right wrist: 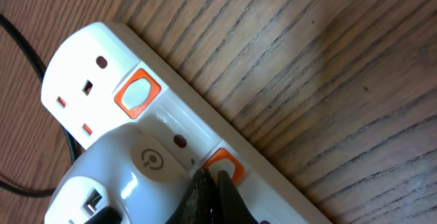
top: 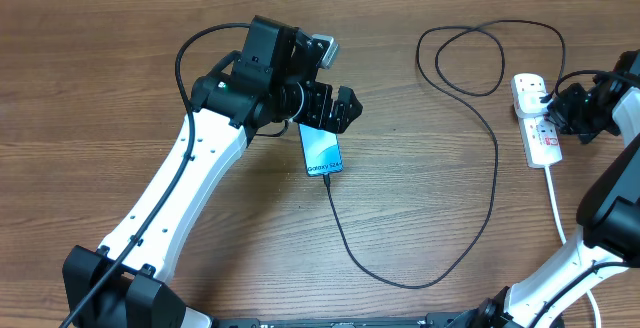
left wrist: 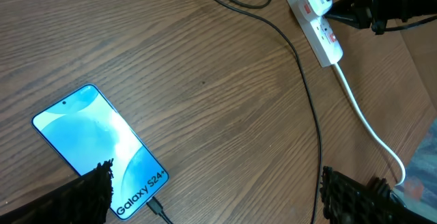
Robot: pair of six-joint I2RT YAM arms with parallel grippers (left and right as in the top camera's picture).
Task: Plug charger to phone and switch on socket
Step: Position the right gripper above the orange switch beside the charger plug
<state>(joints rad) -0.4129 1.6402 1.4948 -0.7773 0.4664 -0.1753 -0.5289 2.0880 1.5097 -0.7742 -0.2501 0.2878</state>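
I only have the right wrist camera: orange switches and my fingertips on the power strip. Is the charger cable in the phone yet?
Observer: It looks so. In the left wrist view the charger cable ends right at the Galaxy end of the phone.
Operator: Where is the left hand?
Observer: The left hand is open, above the phone's far end, gripping nothing.
Operator: Is the cable pulled tight anywhere?
Observer: No. Overhead, it lies slack in a wide curve across the table and makes a loop beside the power strip.
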